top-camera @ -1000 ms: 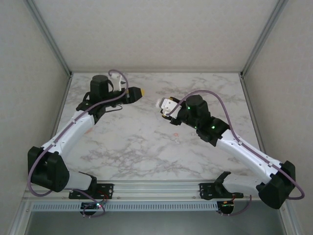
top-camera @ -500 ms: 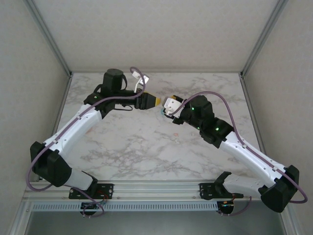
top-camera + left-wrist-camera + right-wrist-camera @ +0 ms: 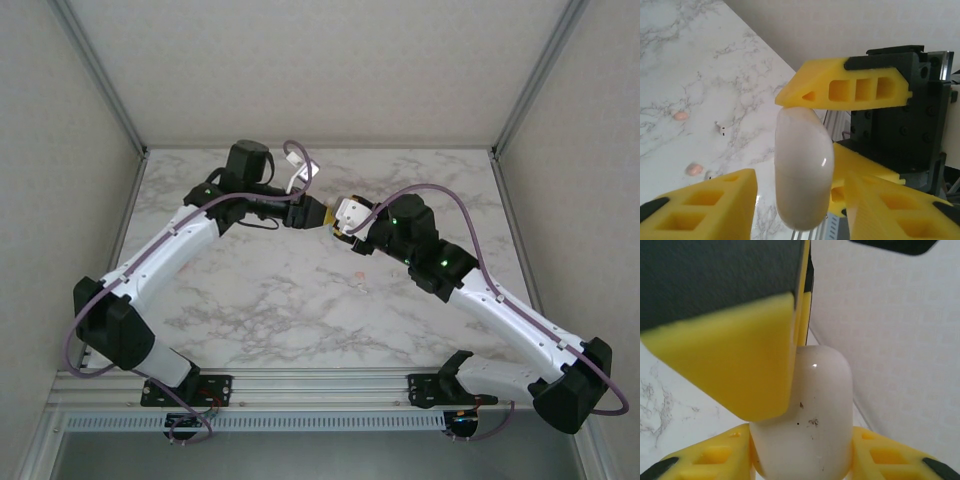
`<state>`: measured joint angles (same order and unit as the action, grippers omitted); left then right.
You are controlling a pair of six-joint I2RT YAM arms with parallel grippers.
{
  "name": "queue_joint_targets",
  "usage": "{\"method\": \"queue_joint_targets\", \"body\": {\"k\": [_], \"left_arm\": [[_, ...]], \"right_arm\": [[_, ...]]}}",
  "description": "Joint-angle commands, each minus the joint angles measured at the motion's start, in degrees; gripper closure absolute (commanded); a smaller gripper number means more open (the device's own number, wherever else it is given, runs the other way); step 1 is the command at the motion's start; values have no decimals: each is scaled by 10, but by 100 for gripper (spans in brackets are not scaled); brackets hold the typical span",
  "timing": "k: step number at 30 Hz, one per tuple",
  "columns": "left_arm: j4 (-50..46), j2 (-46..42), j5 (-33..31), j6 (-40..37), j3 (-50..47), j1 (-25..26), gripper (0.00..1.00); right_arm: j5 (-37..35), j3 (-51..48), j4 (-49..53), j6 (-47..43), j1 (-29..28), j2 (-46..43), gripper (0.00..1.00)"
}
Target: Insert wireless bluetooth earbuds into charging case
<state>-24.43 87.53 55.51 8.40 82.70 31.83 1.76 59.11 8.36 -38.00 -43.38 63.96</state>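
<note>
A white pebble-shaped charging case (image 3: 802, 170) hangs above the table, with my right gripper (image 3: 800, 460) shut on it, a yellow finger pressed on each side of the case (image 3: 805, 415). My left gripper (image 3: 801, 175) has its jaws around the same case, and a narrow gap shows beside each of its fingers (image 3: 710, 205). In the top view the two grippers meet nose to nose, left gripper (image 3: 318, 214) against right gripper (image 3: 343, 218). Tiny earbuds lie on the marble below: a white one (image 3: 720, 129) and pinkish ones (image 3: 681, 115) (image 3: 694, 169).
The marble table (image 3: 260, 300) is walled by pale panels at the back and on both sides. Small pinkish pieces (image 3: 357, 272) lie near the table's middle, just in front of the right arm's wrist.
My left arm has swung right across the back of the table until its gripper reached the case in the right gripper. Its jaws have narrowed. The right gripper shifted slightly.
</note>
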Motion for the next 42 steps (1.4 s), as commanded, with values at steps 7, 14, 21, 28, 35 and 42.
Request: {"method": "queue_joint_targets", "body": {"k": [7,14,21,28,35,42], "left_arm": [[-17,19,18,-12,33,11,69],[-24,17,9,-18,35,11,87],[42,-24,-67,-23,6,7,96],[314,-111,-129,-90,-152,8,99],[453,-123,-155,-78,-217,11,100],[538,-114,-138,-30,-247,15,100]], "right_arm": [[17,24,-10,14,3,4,61],[14,26,-8,19,3,5,58],[96,34,10,202,83,-29,39],[326,89,59,508,208,-14,38],[425,134,52,622,202,27,36],[422,162,88,623,190,71,35]]}}
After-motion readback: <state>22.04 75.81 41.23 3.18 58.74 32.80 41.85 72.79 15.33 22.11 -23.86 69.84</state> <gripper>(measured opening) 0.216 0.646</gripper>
